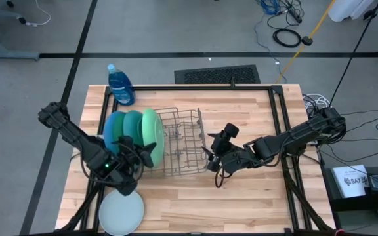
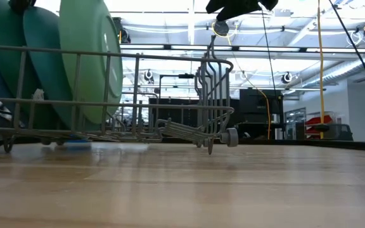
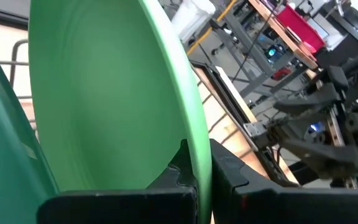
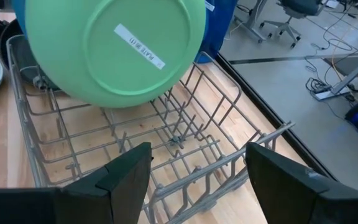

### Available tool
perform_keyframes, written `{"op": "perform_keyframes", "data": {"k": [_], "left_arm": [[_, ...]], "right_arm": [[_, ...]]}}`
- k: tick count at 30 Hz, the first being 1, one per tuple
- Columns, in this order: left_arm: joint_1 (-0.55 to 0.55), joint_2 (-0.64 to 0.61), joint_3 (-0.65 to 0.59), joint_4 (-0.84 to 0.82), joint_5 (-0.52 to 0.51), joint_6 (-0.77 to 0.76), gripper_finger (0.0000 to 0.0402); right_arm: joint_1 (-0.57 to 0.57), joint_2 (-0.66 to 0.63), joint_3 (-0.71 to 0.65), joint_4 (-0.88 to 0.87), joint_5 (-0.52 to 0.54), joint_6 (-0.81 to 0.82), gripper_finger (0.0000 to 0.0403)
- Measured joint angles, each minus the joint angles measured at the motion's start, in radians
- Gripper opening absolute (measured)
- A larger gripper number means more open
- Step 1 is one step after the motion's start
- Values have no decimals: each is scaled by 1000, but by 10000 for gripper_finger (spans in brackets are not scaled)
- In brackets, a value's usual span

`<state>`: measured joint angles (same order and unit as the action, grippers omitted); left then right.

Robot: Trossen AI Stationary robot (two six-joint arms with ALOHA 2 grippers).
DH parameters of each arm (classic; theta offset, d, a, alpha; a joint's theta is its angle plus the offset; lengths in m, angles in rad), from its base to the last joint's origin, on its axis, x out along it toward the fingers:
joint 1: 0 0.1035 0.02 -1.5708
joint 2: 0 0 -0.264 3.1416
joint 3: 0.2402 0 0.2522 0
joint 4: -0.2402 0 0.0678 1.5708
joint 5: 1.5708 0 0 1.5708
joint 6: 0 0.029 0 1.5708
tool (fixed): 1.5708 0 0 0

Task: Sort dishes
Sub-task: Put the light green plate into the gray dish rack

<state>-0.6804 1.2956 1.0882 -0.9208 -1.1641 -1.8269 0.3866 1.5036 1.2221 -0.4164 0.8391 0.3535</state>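
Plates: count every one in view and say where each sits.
5: blue plate, dark green plate, teal plate and light green plate upright in the wire rack; pale plate flat on the table. Others may be hidden.

You see grey floor (image 1: 176,33) around wood table (image 1: 241,203), dark seams crossing it. Black floor mat (image 1: 216,75) lies just beyond table's far edge. Coiled black cable (image 1: 287,37) and yellow pole (image 1: 310,29) at upper right of high view. White cable bundle (image 1: 315,101) beside table's right edge. Box with label (image 1: 350,181) on floor at right. You look level into workshop: ceiling beams, bright lights (image 2: 189,16), dark racks (image 2: 252,114), red box (image 2: 314,123) far back. Office chair (image 4: 291,18) on floor beyond table.
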Motion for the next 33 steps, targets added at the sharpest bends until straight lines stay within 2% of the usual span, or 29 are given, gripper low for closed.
{"op": "perform_keyframes", "data": {"k": [8, 16, 23, 28, 33], "left_arm": [[36, -9, 0, -29, 21, 1, 9], [60, -9, 0, -32, 84, 61, 43], [59, -9, 0, -33, 88, 62, 64], [58, -9, 1, -33, 87, 62, 95], [58, -18, 1, -32, 87, 56, 147]], "right_arm": [[0, 0, 0, 1, 1, -26, 251], [0, 0, 0, 1, 1, -52, 251], [0, 0, 0, 1, 1, -55, 251], [0, 0, 0, 1, -1, -55, 251], [2, 0, 0, 1, -2, -55, 251]]}}
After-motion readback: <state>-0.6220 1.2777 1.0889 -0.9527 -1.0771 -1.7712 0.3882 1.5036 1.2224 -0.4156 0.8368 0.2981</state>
